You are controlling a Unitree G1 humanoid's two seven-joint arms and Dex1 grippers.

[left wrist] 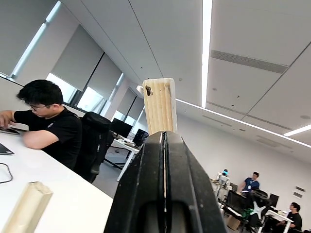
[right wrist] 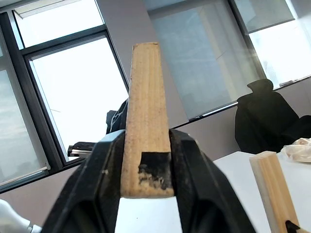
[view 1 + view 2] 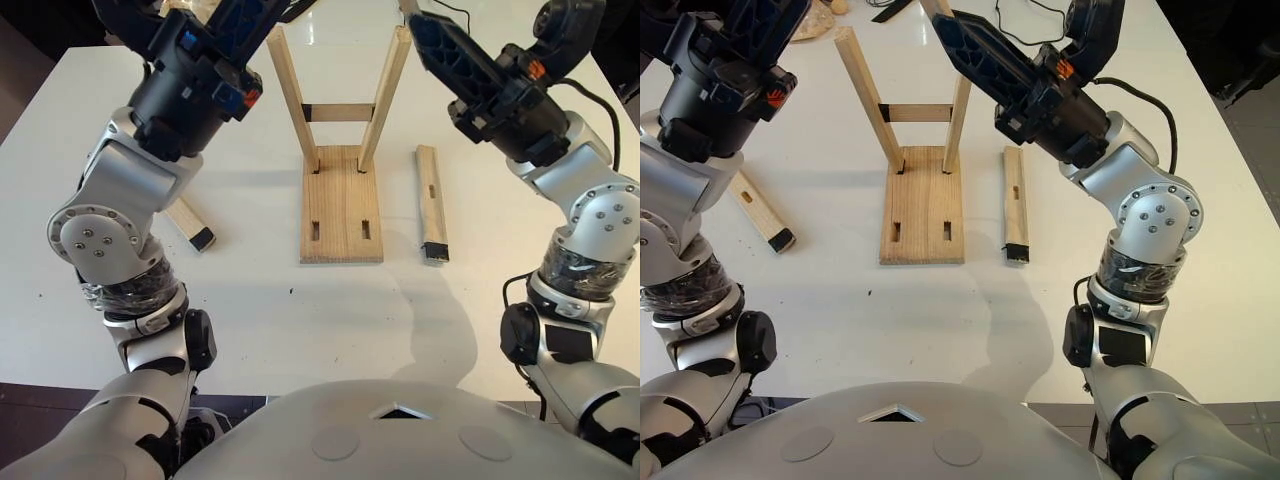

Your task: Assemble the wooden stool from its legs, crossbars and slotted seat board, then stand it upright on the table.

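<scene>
Board (image 3: pixel 340 215) flat at desk (image 3: pixel 250 290) centre. Left post (image 3: pixel 292 95) and right post (image 3: pixel 385 100) stand in far slots, crossbar (image 3: pixel 338 112) joining them. Loose leg (image 3: pixel 431 200) lies just right of board; other leg (image 3: pixel 190 225) left of board, partly under left arm. Left hand (image 1: pixel 164 141) raised, fingers pressed together, pinching left bar (image 1: pixel 159 104). Right hand (image 2: pixel 147 136) raised near right post top, clamped on right bar (image 2: pixel 146 97)
</scene>
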